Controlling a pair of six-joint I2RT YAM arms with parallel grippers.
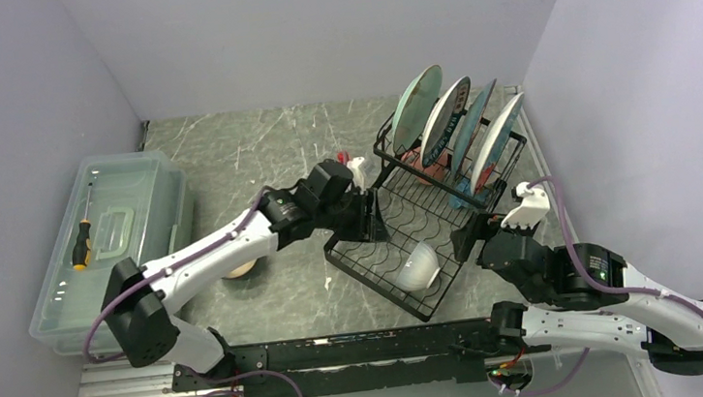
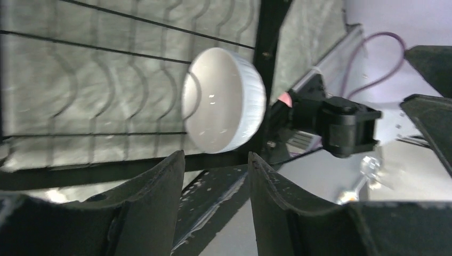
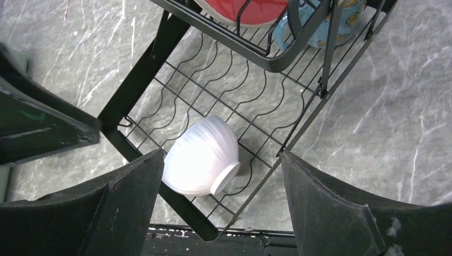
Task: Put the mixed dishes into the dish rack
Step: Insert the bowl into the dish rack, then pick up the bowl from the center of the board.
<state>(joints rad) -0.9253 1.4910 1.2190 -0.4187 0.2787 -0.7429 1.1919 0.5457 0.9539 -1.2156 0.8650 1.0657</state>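
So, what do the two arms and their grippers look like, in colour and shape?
The left arm and the right arm both have white shells, black joints and a purple cable running along them. The left gripper and right gripper each have two broad, matte black, wedge-shaped fingers.
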